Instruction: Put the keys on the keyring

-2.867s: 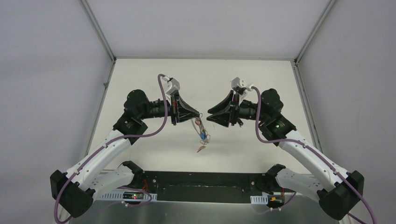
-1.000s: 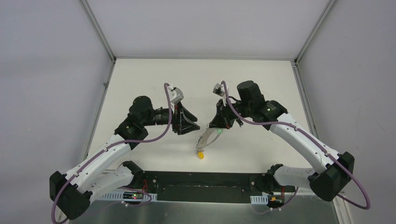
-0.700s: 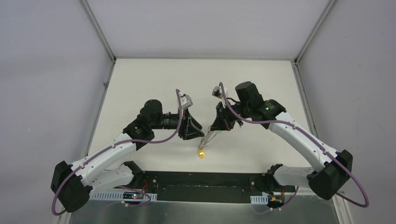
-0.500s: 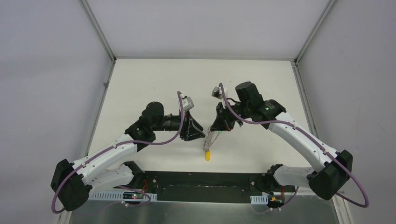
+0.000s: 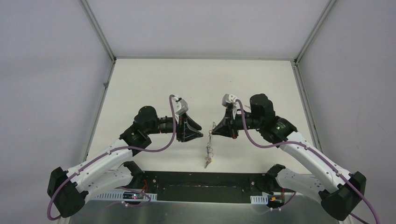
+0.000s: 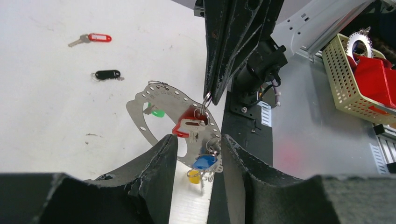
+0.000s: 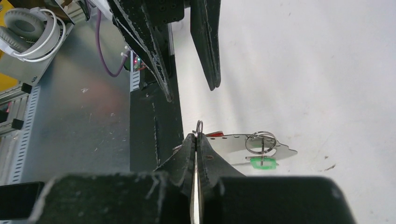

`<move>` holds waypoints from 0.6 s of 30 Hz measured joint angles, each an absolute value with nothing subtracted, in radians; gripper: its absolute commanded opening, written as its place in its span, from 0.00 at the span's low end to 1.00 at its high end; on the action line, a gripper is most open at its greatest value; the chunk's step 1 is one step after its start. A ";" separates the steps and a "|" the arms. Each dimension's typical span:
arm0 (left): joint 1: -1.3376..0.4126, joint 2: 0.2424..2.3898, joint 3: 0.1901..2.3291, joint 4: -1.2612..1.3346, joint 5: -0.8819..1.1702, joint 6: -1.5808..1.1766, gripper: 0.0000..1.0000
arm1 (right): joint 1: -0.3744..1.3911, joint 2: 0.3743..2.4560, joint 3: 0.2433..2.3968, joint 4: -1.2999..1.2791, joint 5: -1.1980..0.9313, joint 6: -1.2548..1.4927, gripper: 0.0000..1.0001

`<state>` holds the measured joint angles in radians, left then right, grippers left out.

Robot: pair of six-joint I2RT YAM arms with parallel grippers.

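Note:
The keyring [image 6: 164,95] is a flat silvery hoop with punched holes. It hangs in the air from a small split ring pinched in my shut right gripper [image 6: 207,97], with its edge toward the top camera [image 5: 209,145]. Red [image 6: 187,126], green [image 6: 157,112], blue [image 6: 204,161] and yellow [image 6: 193,175] keys hang on it. In the left wrist view my left gripper [image 6: 198,156] is open just short of the bunch, with the blue key framed between its fingers and nothing gripped. The right wrist view shows my right gripper [image 7: 196,136], the hoop [image 7: 236,142] and the green key [image 7: 261,162].
A red-tagged key [image 6: 95,38] and a black-tagged one [image 6: 108,74] lie loose on the white table. The black base plate [image 6: 243,130] lies between the arm bases. A yellow perforated basket [image 6: 348,74] holding red parts sits off the table, and white headphones [image 7: 28,32] are nearby.
My right gripper has come down and turned, and the keyring now hangs straight down. My left gripper has come close beside it, and its jaws have opened.

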<state>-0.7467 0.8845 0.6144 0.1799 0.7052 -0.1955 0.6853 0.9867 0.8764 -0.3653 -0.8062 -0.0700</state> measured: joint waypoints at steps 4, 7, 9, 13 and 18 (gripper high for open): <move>-0.747 0.837 0.606 0.187 0.708 -0.163 0.40 | 0.685 0.938 0.833 -0.247 -0.808 -0.044 0.00; -0.747 0.813 0.606 0.196 0.708 -0.139 0.38 | 0.685 0.912 0.794 -0.141 -0.807 -0.001 0.00; -0.747 0.807 0.606 0.206 0.709 -0.126 0.37 | 0.685 0.897 0.766 -0.058 -0.804 0.036 0.00; -0.747 0.808 0.607 0.212 0.713 -0.113 0.34 | 0.685 0.886 0.733 0.087 -0.799 0.108 0.00; -0.748 0.827 0.621 0.228 0.717 -0.108 0.31 | 0.685 0.886 0.723 0.240 -0.801 0.188 0.00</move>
<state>-0.7479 0.8268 0.6209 0.2283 0.7174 -0.1078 0.6853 0.8860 0.7231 0.2401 -0.8005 0.1879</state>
